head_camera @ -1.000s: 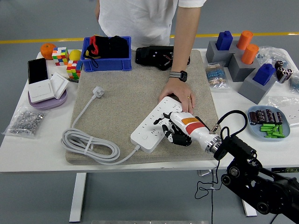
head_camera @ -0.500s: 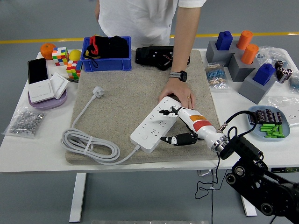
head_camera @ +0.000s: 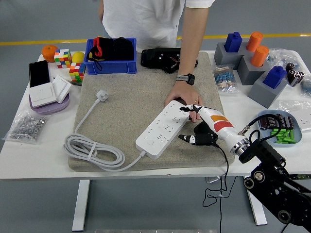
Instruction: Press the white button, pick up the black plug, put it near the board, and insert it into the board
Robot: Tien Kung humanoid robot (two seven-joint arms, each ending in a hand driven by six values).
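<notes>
A white power strip (head_camera: 159, 130) lies slantwise on the beige mat (head_camera: 131, 97); a small button (head_camera: 150, 142) sits near its front end. My right hand (head_camera: 184, 124) hovers at the strip's right side, open, with fingers (head_camera: 187, 109) reaching to the strip's far end and the thumb low beside it. It holds nothing. A person's hand (head_camera: 187, 95) rests on the strip's far end, and a small dark piece (head_camera: 177, 101) peeks out under it; I cannot tell whether that is the black plug. The left hand is out of view.
The strip's white cord (head_camera: 92, 150) coils at the mat's front left, ending in a white plug (head_camera: 102, 95). A blue bin (head_camera: 111, 56) and a black device (head_camera: 163, 59) stand behind. A tray (head_camera: 265, 130) of green parts lies right of my arm.
My right hand has lifted off the strip's middle, uncurled its fingers and shifted right and back toward the strip's far end. The person's hand has stayed put.
</notes>
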